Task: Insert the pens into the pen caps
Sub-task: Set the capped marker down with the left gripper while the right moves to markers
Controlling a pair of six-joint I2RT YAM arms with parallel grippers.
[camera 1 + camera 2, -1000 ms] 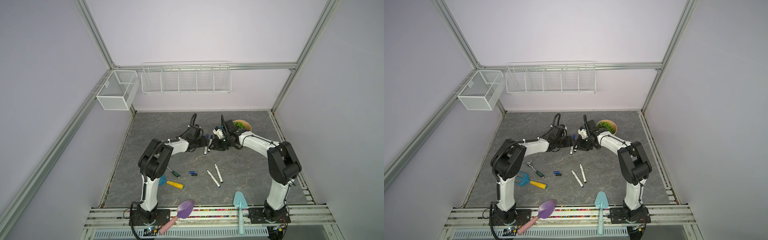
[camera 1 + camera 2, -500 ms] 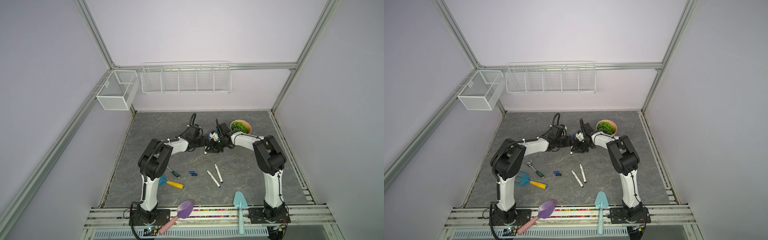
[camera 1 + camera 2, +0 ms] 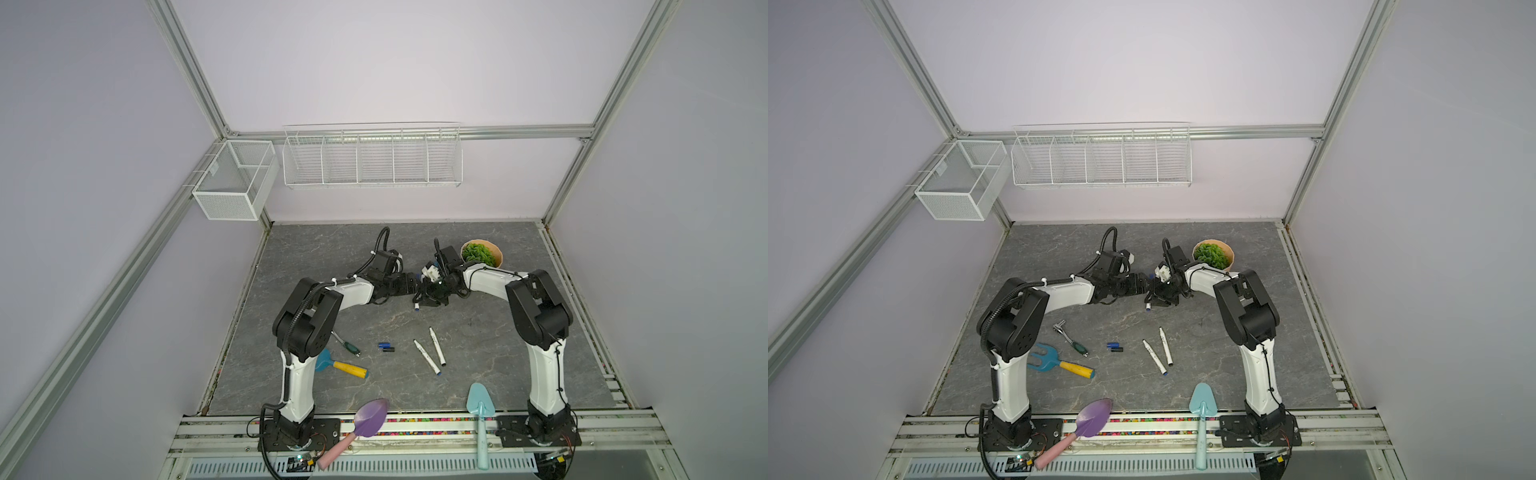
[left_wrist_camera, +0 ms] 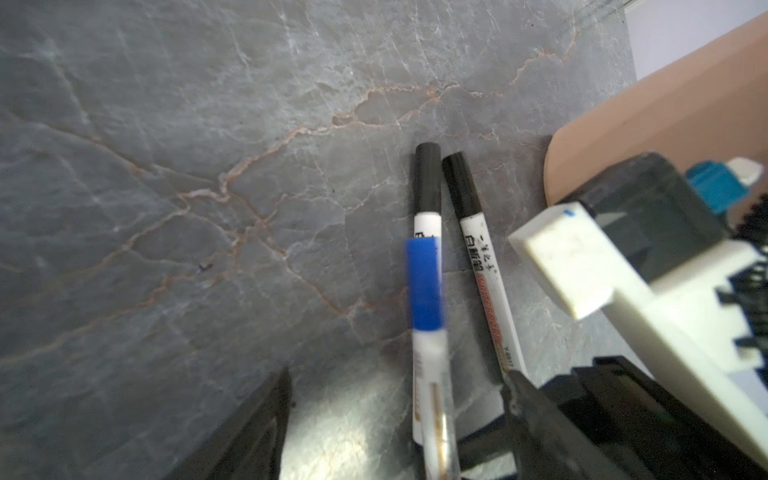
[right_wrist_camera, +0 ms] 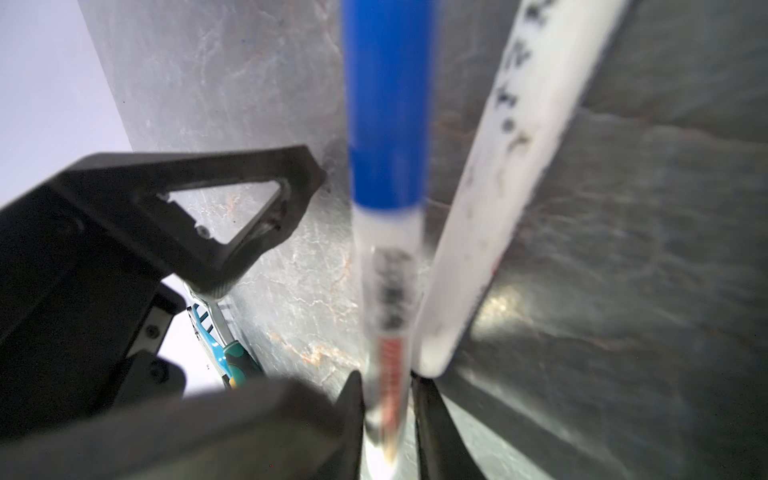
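At the back middle of the grey table (image 3: 498, 374), close to the plant pot (image 3: 482, 254), your two arms meet tip to tip. Your right gripper (image 5: 386, 399) is clamped on the barrel of the blue-capped pen (image 4: 424, 286), and the cap already sits on it. Your left gripper (image 4: 399, 376) has its jaws wide apart, one finger on each side of that pen, and neither finger touches it. The pen hangs a little above the table, over two black-capped pens (image 4: 478, 232) that lie side by side next to the pot.

Compared with one second ago, the elbow of your right arm (image 3: 538, 311) has come inward, toward the middle. Since half a second ago it has kept the same place. The grippers meet at nearly the same spot as before. In the earlier top views the jaws are too small, so you cannot tell how they stood then.

On the front part of the table nothing has moved. The two uncapped pens (image 3: 437, 347) lie side by side, the two loose caps (image 3: 384, 344) lie just beside each other, and the wrench (image 3: 1071, 338) lies near your left arm.
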